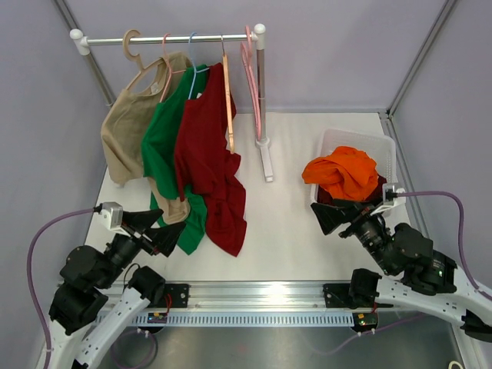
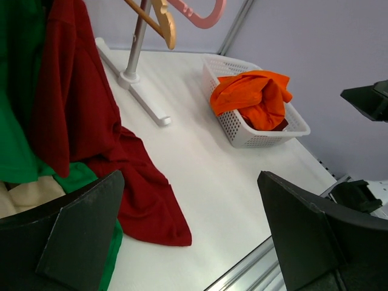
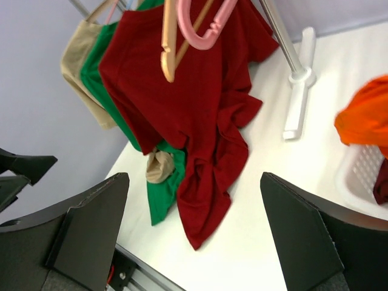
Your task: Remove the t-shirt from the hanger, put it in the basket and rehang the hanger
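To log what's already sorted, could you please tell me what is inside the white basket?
The white basket holds a crumpled orange garment, with dark red cloth showing beneath it. Anything deeper is covered.

A white basket point(image 1: 361, 134) sits on the table point(image 1: 292, 223), with an orange garment point(image 1: 344, 173) heaped inside it over a dark red one point(image 2: 280, 126). Left of the basket stands a clothes rack point(image 1: 262, 92).
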`<act>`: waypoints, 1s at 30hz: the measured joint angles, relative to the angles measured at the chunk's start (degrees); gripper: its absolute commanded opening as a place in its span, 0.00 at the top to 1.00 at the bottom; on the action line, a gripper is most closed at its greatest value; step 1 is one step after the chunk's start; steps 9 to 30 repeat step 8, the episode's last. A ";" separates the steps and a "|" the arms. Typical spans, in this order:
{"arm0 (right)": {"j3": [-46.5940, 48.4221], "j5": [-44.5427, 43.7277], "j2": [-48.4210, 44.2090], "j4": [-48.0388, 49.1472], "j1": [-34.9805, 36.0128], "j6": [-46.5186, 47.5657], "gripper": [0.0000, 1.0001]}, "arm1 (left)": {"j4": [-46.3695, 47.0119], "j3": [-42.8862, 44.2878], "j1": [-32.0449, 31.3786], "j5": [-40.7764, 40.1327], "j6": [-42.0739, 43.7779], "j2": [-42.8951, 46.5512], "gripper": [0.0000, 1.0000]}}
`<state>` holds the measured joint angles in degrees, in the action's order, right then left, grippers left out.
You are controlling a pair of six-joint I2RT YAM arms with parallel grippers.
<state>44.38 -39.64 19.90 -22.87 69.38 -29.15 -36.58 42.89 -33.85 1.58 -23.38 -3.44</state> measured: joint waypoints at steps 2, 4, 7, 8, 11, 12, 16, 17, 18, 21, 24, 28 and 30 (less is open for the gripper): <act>-2.08 -0.61 -3.37 -2.08 0.00 -1.07 0.01 | -0.28 -0.70 0.00 -0.72 -0.02 -0.02 0.01; -3.61 -1.57 -6.93 -3.52 0.00 -1.84 0.01 | -0.44 -0.94 0.00 -1.09 -0.02 -0.07 0.01; -4.76 -2.80 -10.97 -4.68 0.00 -2.32 0.01 | -0.42 -1.01 0.00 -1.29 0.00 -0.70 0.01; -4.94 -3.19 -11.85 -4.96 0.00 -2.36 0.00 | -0.39 -1.07 0.00 -1.42 -0.02 -1.05 0.01; -4.94 -3.19 -11.85 -4.96 0.00 -2.36 0.00 | -0.39 -1.07 0.00 -1.42 -0.02 -1.05 0.01; -4.94 -3.19 -11.85 -4.96 0.00 -2.36 0.00 | -0.39 -1.07 0.00 -1.42 -0.02 -1.05 0.01; -4.94 -3.19 -11.85 -4.96 0.00 -2.36 0.00 | -0.39 -1.07 0.00 -1.42 -0.02 -1.05 0.01; -4.94 -3.19 -11.85 -4.96 0.00 -2.36 0.00 | -0.39 -1.07 0.00 -1.42 -0.02 -1.05 0.01; -4.94 -3.19 -11.85 -4.96 0.00 -2.36 0.00 | -0.39 -1.07 0.00 -1.42 -0.02 -1.05 0.01; -4.94 -3.19 -11.85 -4.96 0.00 -2.36 0.00 | -0.39 -1.07 0.00 -1.42 -0.02 -1.05 0.01; -4.94 -3.19 -11.85 -4.96 0.00 -2.36 0.00 | -0.39 -1.07 0.00 -1.42 -0.02 -1.05 0.01; -4.94 -3.19 -11.85 -4.96 0.00 -2.36 0.00 | -0.39 -1.07 0.00 -1.42 -0.02 -1.05 0.01; -4.94 -3.19 -11.85 -4.96 0.00 -2.36 0.00 | -0.39 -1.07 0.00 -1.42 -0.02 -1.05 0.01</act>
